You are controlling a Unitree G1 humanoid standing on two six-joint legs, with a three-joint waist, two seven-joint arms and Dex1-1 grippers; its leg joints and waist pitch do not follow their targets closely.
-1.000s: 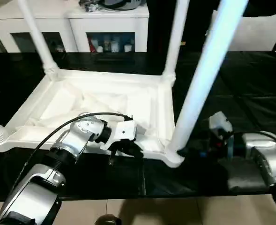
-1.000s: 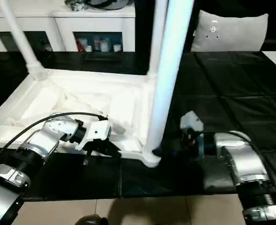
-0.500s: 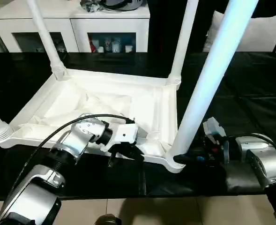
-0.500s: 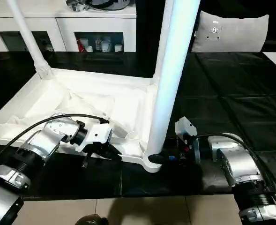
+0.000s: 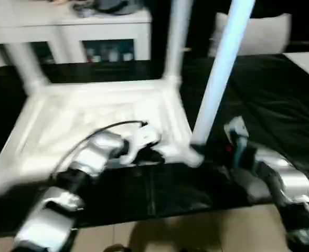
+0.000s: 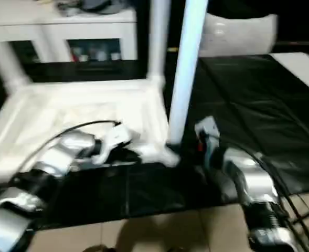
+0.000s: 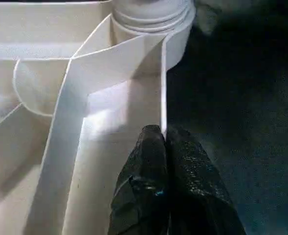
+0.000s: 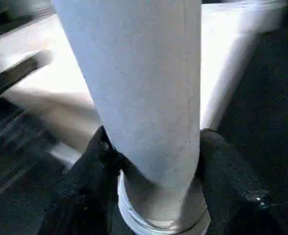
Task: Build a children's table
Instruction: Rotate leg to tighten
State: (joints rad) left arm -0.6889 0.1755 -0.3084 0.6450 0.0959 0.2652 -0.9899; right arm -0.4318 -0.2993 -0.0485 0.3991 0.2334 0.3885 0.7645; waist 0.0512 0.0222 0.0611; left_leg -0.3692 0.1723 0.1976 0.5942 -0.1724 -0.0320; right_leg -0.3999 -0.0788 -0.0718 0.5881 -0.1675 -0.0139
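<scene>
— Where do we find the children's table (image 5: 99,113)?

— We see it upside down on the black mat (image 5: 280,100), its ribbed underside facing up; the near right leg (image 5: 220,73) stands in its corner socket (image 8: 163,215), and another leg (image 5: 176,39) rises from the far right corner; a third leg (image 6: 4,63) stands at the far left corner.

— And our left gripper (image 7: 164,142)?

— We see its two black fingers (image 7: 146,161) pressed together on the thin near wall of the table top, just beside the near right socket; the wall runs between them, so we call it clamped on the table's rim.

— The right gripper (image 8: 153,161)?

— We see its fingers (image 8: 97,161) on either side of the near right leg, low down, just above the socket; both touch the leg, so it grips it.

— What lies beyond?

— We see a white cabinet (image 5: 70,29) behind the mat and a pale cushion (image 5: 259,34) to the far right; tiled floor (image 5: 196,233) shows at the near edge.
</scene>
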